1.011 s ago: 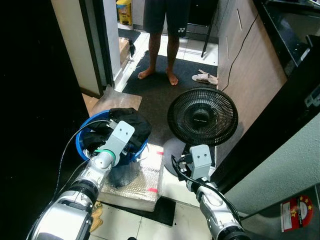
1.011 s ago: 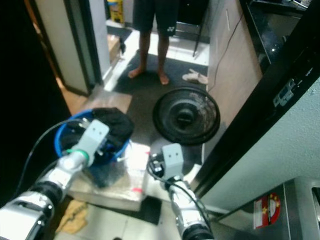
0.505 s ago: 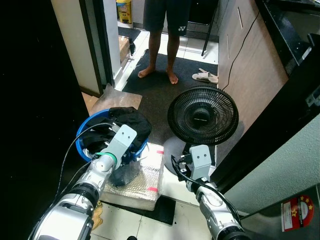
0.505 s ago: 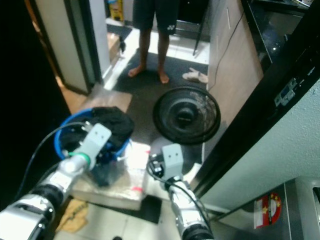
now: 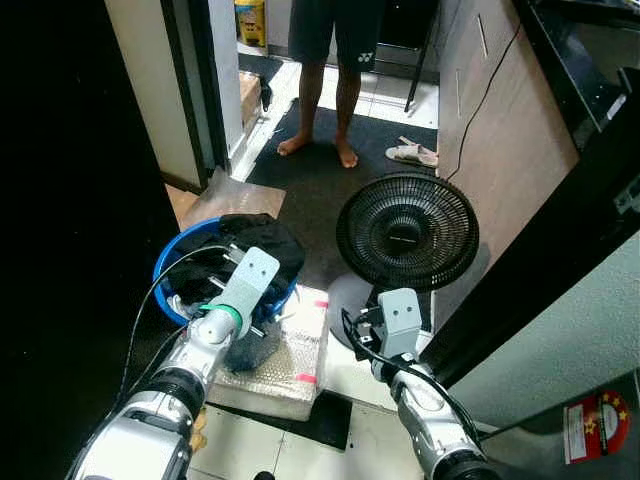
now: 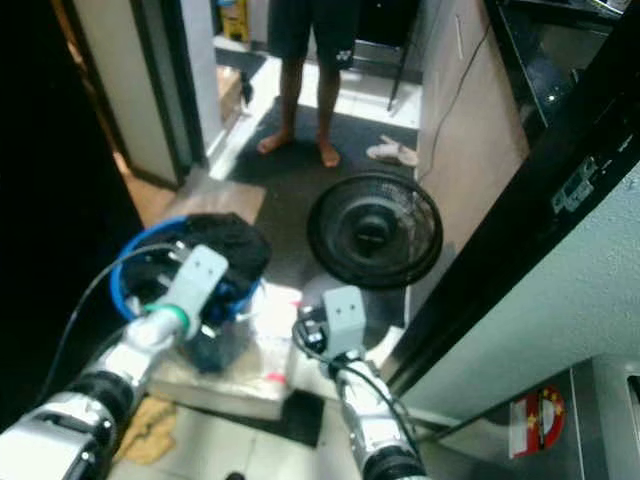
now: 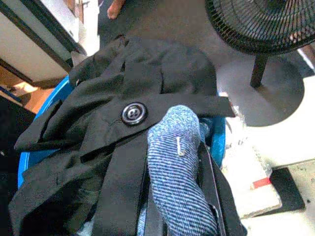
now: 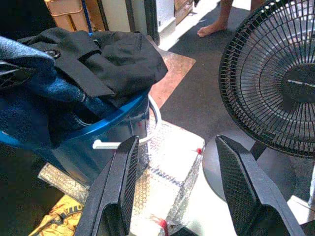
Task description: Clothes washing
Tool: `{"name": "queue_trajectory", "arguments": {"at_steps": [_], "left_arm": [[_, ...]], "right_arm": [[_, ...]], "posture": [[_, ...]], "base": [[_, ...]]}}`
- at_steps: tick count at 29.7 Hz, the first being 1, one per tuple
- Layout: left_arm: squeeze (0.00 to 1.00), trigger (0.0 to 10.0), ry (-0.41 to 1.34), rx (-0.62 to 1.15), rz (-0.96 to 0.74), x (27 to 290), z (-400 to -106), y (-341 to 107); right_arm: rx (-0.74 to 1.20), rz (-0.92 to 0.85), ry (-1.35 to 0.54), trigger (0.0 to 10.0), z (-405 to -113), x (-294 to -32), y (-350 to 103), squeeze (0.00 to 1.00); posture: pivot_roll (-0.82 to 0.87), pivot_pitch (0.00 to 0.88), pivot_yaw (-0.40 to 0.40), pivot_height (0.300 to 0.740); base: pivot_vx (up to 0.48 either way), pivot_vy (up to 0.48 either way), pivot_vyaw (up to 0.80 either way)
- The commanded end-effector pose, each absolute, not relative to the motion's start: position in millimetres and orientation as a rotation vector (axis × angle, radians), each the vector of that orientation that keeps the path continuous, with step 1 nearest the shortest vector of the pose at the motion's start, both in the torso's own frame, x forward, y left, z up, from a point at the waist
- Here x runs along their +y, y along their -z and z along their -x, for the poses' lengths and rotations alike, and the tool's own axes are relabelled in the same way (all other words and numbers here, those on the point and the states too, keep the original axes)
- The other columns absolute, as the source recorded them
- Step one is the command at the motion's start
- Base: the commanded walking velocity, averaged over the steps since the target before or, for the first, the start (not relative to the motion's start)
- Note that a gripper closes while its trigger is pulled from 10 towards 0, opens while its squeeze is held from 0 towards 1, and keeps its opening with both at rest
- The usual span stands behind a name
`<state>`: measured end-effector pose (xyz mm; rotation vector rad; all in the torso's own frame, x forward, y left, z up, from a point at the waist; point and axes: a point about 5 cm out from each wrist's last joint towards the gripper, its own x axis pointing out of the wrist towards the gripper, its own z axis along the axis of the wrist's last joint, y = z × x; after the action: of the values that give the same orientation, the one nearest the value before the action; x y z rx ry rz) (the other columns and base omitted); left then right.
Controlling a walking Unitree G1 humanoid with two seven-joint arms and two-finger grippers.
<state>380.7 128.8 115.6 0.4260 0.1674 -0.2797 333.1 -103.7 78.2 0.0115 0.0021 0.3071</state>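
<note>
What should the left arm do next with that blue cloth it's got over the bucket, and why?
Probably lift it a little higher. The left tool looks shut on the blue cloth, which hangs over the blue bucket and lies against the black jacket. Raising it should free it without dragging the jacket along.

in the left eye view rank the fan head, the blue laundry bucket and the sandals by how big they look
1. Black fan head: largest.
2. Blue laundry bucket: close behind, but clothes and the left arm cover part of it, so the order is unsure.
3. Sandals: clearly smallest, though they lie farther from the camera.
</note>
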Motion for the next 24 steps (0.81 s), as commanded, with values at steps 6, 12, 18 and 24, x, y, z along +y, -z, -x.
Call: {"name": "queue_trajectory", "arguments": {"at_steps": [6, 12, 18, 24], "left_arm": [[0.0, 10.0, 0.466, -0.085, -0.19, 69, -363, -165], [0.0, 10.0, 0.509, -0.144, -0.034, 41, -351, -197], [0.0, 10.0, 0.521, -0.166, 0.024, 28, -349, -216], [0.0, 10.0, 0.449, -0.149, 0.076, 30, -353, -234]], "right_arm": [[-0.01, -0.021, -0.294, 10.0, -335, -104, -81, 0.0], [-0.018, -0.024, -0.304, 10.0, -336, -100, -83, 0.0], [-0.02, -0.025, -0.307, 10.0, -337, -98, -84, 0.0], [-0.022, -0.026, -0.304, 10.0, -337, -98, -84, 0.0]], "posture": [[0.02, 0.17, 0.019, 0.74], [0.03, 0.151, 0.021, 0.74], [0.03, 0.139, 0.028, 0.74], [0.03, 0.139, 0.034, 0.74]], "base": [[0.0, 0.0, 0.0], [0.0, 0.0, 0.0], [0.0, 0.0, 0.0], [0.0, 0.0, 0.0]]}}
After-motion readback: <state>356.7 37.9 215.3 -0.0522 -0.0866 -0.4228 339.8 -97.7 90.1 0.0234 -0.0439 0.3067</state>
